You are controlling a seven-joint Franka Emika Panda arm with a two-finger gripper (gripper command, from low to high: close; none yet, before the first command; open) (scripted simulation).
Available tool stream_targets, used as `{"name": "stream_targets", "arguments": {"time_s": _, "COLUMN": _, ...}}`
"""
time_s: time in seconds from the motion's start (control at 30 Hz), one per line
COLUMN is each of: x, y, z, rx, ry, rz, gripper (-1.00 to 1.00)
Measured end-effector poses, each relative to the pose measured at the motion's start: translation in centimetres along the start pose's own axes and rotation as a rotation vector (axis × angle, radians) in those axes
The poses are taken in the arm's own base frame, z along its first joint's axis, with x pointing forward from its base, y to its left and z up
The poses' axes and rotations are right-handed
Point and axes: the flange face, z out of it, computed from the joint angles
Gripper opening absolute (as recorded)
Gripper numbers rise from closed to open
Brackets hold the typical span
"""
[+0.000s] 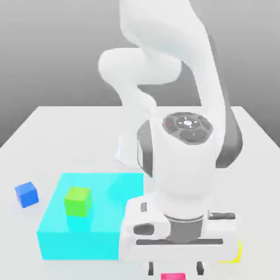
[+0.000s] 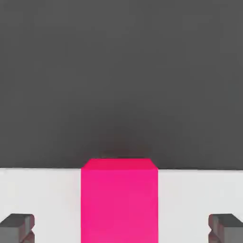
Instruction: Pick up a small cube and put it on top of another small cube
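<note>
The small pink cube [image 1: 174,276] sits on the white table at the front edge of the exterior view, directly under my hand. In the hand view the pink cube [image 2: 118,201] stands between my two grey fingertips [image 2: 16,228], with a wide gap on each side. My gripper [image 1: 175,269] is open, just above the cube and not touching it. Of the yellow cube [image 1: 236,254] just a sliver peeks out beside the hand, toward the exterior view's right; the hand hides most of it.
A large flat cyan block [image 1: 98,232] lies to the exterior view's left of my hand, with a small green cube [image 1: 77,200] on top. A small blue cube [image 1: 26,194] rests on the table [image 1: 65,131] farther left.
</note>
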Motion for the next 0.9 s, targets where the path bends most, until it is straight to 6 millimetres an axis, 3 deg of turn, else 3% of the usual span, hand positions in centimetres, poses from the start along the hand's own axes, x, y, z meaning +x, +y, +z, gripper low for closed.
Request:
{"name": "stream_targets", "arguments": {"time_s": 0.03, "x": 0.0, "y": 0.0, "z": 1.3, "rx": -0.001, "ry": 0.0, "rz": 0.0, "gripper": -1.0}}
{"name": "stream_targets", "arguments": {"time_s": 0.27, "x": -0.1, "y": 0.0, "z": 1.5, "rx": -0.001, "ry": -0.001, "rz": 0.0, "gripper": -1.0}}
{"name": "stream_targets", "arguments": {"time_s": 0.4, "x": -0.1, "y": 0.0, "z": -3.3, "rx": 0.0, "ry": -0.001, "rz": -0.001, "gripper": -1.0}}
{"name": "stream_targets", "arguments": {"time_s": 0.47, "x": -3.4, "y": -0.9, "z": -5.3, "rx": 0.006, "ry": -0.009, "rz": -0.054, "gripper": -1.0}}
{"name": "stream_targets", "arguments": {"time_s": 0.63, "x": -14.7, "y": -2.0, "z": -8.8, "rx": 0.005, "ry": -0.008, "rz": -0.243, "gripper": -1.0}}
{"name": "stream_targets", "arguments": {"time_s": 0.7, "x": -16.7, "y": -1.9, "z": -7.9, "rx": 0.001, "ry": -0.002, "rz": -0.278, "gripper": -1.0}}
{"name": "stream_targets", "arguments": {"time_s": 0.8, "x": -17.3, "y": -1.9, "z": -4.5, "rx": 0.0, "ry": 0.0, "rz": -0.289, "gripper": -1.0}}
{"name": "stream_targets", "arguments": {"time_s": 0.83, "x": -17.4, "y": -1.8, "z": -3.4, "rx": 0.0, "ry": -0.001, "rz": -0.291, "gripper": 1.0}}
{"name": "stream_targets", "arguments": {"time_s": 0.9, "x": -17.4, "y": -1.8, "z": -3.4, "rx": 0.0, "ry": -0.001, "rz": -0.291, "gripper": 1.0}}
